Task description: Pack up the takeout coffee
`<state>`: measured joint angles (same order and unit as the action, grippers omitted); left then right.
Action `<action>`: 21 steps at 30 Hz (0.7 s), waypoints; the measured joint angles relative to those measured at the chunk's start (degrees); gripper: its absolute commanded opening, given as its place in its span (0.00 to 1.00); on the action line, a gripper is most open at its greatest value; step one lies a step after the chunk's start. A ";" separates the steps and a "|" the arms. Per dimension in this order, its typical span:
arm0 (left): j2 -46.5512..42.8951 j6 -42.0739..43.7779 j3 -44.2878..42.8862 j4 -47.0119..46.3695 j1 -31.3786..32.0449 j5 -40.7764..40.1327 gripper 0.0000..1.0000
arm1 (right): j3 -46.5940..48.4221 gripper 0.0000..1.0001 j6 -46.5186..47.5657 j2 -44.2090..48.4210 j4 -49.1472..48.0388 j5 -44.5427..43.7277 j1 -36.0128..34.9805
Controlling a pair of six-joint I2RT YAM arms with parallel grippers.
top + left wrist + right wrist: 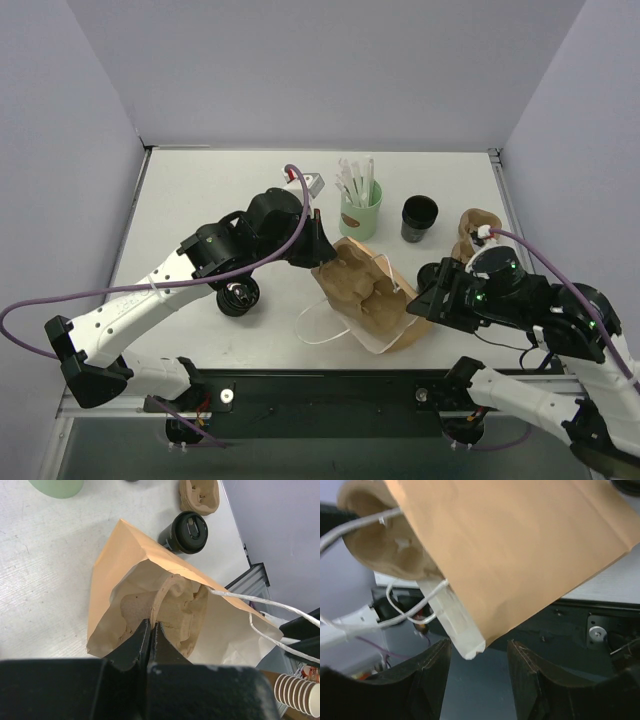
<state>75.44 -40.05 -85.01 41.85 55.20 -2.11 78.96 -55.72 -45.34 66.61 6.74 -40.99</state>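
Left gripper [151, 626] jaws were together, seemingly pinching the pulp carrier [175, 605] rim inside the paper bag [107, 575]; right gripper [479, 649] jaws were apart around the bag's corner, unclamped. Takeout coffee [187, 531] stood outside the bag, upper centre of the left-wrist frame. Risk: the unheld bag could slide or sag, so the cup catches and tips.

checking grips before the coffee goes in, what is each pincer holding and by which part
Left pincer is shut on the rim of the pulp tray inside the paper bag. Right pincer is open around the bag's corner, gripping nothing.
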 measured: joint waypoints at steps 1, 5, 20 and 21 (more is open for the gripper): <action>0.00 -0.02 0.00 -0.22 0.00 0.00 0.00 | 0.02 0.49 -1.31 -0.81 0.04 -1.55 -2.97; 0.00 -0.04 0.00 -1.25 0.31 0.00 0.00 | 2.05 0.45 -7.08 -5.79 2.95 -9.73 -16.04; -0.94 0.02 0.00 -1.01 0.63 -2.03 0.00 | 6.64 0.00 -18.25 -14.03 7.87 -22.21 -25.11; -1.29 0.07 0.00 -0.81 0.63 -2.34 0.00 | 6.84 0.00 -18.25 -14.03 8.00 -22.60 -25.11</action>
<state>74.15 -39.99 -85.01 41.04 55.83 -4.45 85.80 -73.97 -59.37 74.61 -15.86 -66.11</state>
